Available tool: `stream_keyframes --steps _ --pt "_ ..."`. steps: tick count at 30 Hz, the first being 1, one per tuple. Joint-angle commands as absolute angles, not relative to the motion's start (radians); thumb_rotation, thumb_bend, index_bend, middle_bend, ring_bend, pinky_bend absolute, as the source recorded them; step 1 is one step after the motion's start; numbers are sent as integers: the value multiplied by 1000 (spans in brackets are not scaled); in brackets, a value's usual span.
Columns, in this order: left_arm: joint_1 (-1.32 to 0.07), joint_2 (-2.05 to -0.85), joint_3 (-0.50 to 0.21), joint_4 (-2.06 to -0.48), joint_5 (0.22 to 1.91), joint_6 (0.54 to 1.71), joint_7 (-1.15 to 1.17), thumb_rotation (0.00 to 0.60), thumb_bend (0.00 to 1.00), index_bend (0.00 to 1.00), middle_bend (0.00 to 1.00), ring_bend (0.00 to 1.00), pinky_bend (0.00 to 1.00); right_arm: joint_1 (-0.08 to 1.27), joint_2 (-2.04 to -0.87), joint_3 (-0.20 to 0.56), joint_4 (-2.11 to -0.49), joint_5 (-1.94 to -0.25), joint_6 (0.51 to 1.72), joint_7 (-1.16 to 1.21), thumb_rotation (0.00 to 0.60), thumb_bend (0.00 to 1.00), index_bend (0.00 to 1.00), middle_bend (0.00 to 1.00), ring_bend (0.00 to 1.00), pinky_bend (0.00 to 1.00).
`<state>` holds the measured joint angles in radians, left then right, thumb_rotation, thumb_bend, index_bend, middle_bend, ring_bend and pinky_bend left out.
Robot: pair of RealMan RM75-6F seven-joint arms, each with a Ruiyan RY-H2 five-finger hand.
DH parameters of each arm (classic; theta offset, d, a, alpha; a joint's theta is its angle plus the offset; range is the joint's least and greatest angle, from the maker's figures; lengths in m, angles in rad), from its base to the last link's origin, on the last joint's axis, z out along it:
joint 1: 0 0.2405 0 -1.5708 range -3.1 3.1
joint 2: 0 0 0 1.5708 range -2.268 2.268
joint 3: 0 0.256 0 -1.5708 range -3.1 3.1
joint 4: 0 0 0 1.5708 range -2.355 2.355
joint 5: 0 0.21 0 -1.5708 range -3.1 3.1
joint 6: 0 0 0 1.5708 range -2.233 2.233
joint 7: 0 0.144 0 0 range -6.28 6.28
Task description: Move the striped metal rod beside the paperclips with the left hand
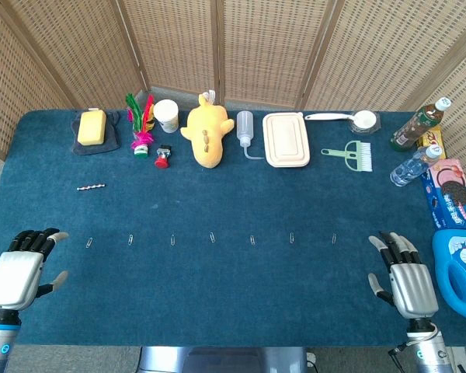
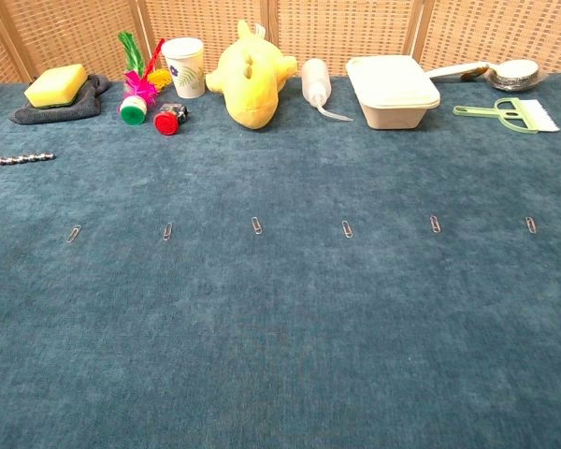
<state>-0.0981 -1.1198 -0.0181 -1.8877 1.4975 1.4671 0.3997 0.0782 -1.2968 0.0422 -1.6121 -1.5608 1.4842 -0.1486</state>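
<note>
The striped metal rod [image 1: 90, 187] lies flat on the blue cloth at the left, also seen in the chest view as a short beaded rod [image 2: 24, 159]. Several paperclips run in a row across the table, from the leftmost paperclip [image 1: 89, 242] to the rightmost paperclip [image 1: 334, 238]; in the chest view the row of paperclips [image 2: 256, 224] spans the frame. My left hand [image 1: 19, 269] hovers at the near left corner, fingers apart, empty, well short of the rod. My right hand [image 1: 405, 277] hovers at the near right, empty with fingers apart. Neither hand shows in the chest view.
Along the far edge stand a yellow sponge [image 1: 92, 127] on a dark cloth, a feather shuttlecock [image 1: 142, 124], a paper cup [image 1: 166, 115], a yellow plush [image 1: 206, 132], a squeeze bottle [image 1: 245, 130], a lidded box [image 1: 286, 139] and a green brush [image 1: 351, 155]. Bottles and a blue jug [image 1: 460, 272] crowd the right edge.
</note>
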Motion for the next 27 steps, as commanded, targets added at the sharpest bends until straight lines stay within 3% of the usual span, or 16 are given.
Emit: stream_keyframes --steps 1,9,13,18,24,27 --pt "-100 -1120 -16 -1887 1492 1460 402 600 354 253 234 228 159 81 -1302 42 -1608 -1556 1479 -147 600 392 166 149 96 143" --pt "-136 -1070 -48 -1919 1460 1422 410 600 353 253 245 239 159 85 -1311 39 -1604 -1565 1481 -141 600 392 166 149 96 143" --pt "-195 -1048 -77 -1927 1403 1332 413 600 354 257 306 269 159 78 -1312 38 -1601 -1569 1497 -126 600 392 166 148 96 143" --pt "-279 -1038 -125 -1920 1319 1227 451 600 353 268 307 266 159 65 -1316 28 -1589 -1569 1509 -111 600 392 168 148 95 143" --pt "-430 -1094 -199 -1832 1141 1088 591 600 354 296 309 258 159 39 -1304 28 -1583 -1556 1543 -92 600 392 173 148 95 143" --pt "-516 -1167 -228 -1731 1058 1028 643 600 354 305 399 338 215 38 -1301 29 -1586 -1548 1538 -95 600 392 176 149 96 143"
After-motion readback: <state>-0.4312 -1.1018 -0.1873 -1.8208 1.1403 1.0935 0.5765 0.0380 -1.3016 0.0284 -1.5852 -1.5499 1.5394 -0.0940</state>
